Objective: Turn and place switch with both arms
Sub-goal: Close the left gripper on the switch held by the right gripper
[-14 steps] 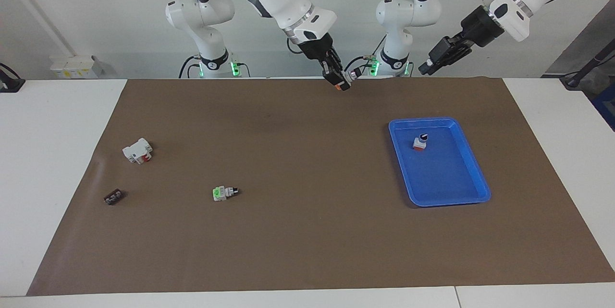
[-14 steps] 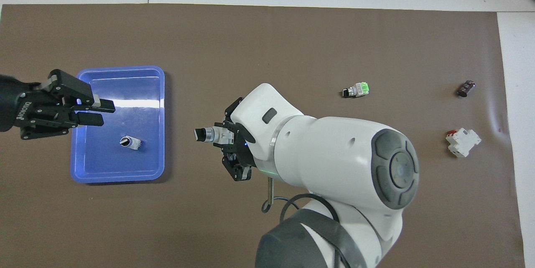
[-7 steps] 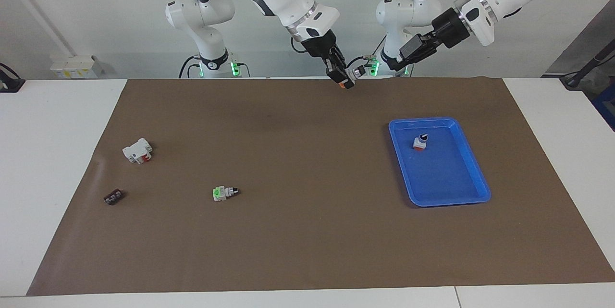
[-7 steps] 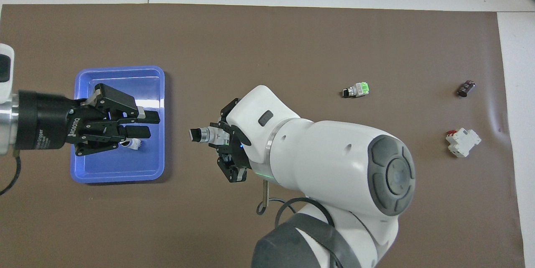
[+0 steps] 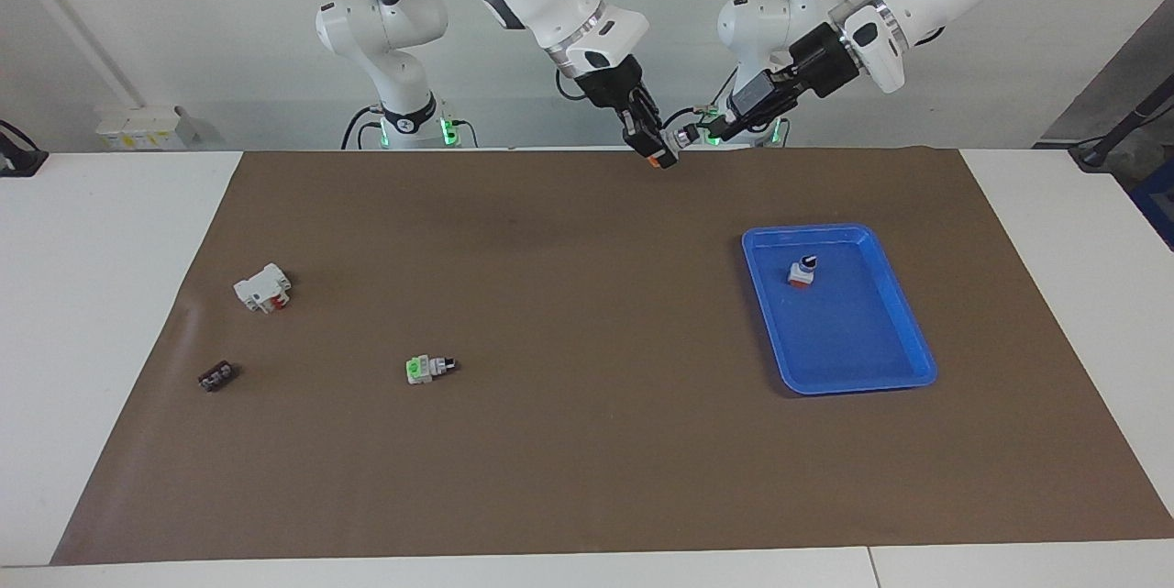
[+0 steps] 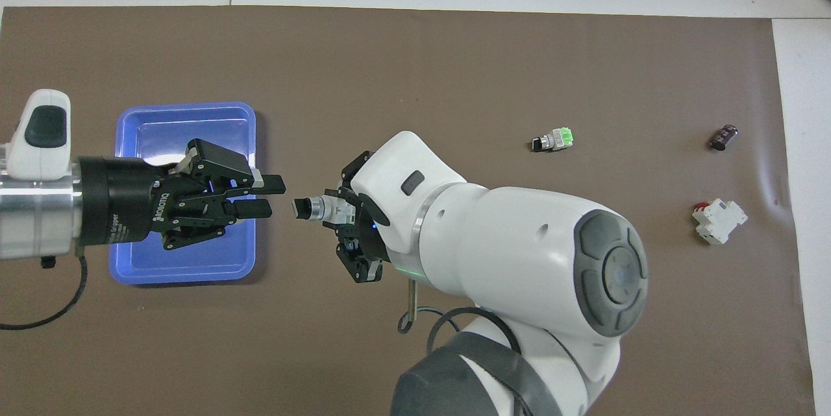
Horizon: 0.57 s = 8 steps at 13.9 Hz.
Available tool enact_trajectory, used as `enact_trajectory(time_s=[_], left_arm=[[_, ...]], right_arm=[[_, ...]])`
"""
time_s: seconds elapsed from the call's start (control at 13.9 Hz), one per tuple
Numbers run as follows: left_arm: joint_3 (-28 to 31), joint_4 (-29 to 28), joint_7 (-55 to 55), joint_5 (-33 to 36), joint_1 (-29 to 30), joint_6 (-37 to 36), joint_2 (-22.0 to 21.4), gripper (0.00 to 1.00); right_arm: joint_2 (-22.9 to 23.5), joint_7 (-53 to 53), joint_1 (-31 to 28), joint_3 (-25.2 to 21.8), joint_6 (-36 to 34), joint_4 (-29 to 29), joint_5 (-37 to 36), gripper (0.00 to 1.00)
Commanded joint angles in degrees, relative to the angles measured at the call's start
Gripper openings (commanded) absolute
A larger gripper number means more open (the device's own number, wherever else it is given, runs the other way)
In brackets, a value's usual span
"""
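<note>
We are holding the switch (image 6: 322,209) pinched in our right end effector (image 6: 347,221), up over the table's (image 5: 587,441) middle. Its knob is pointing sideways at our left end effector (image 6: 260,196), fingers spread, just beside it.

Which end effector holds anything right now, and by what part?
The right end effector holds the switch by its body, knob pointing out; the left end effector is open and holds nothing.

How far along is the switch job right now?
Done: the right hand has lifted the orange-based white rotary switch, black knob outward. In hand: the left hand is open, just short of the knob. Left: turning it, then placing it, likely in the blue plastic tray beside the red-based switch.
</note>
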Motion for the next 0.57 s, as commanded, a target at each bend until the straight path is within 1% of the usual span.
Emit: enact_trajectory(time_s=[0.0,0.22,0.29,0.43,0.5], left_arm=[[-0.56,-2.44,-0.55,-1.23,-0.50,1.71,-2.15,0.45],[-1.70,-3.06,-0.55,-1.23,-0.50,2.50,-2.50,0.43],[-1.96,-3.06,-0.55,-1.23,-0.50,2.68,-2.50,0.36],[-2.40,-3.06,-0.55,-1.32,-0.50,2.77,-2.50,0.33],[-2.66,-3.06,-0.63,-1.32,-0.50,2.68,-2.50,0.29]], right_arm=[[0.83,0.92,0.01,0.27,0.41,1.15,0.57,0.00],[0.83,0.92,0.01,0.27,0.41,1.15,0.66,0.00],[0.83,0.92,0.01,0.27,0.41,1.15,0.66,0.00],[0.83,0.92,0.01,0.27,0.41,1.15,0.75,0.00],[0.83,0.92,0.01,0.27,0.41,1.15,0.75,0.00]])
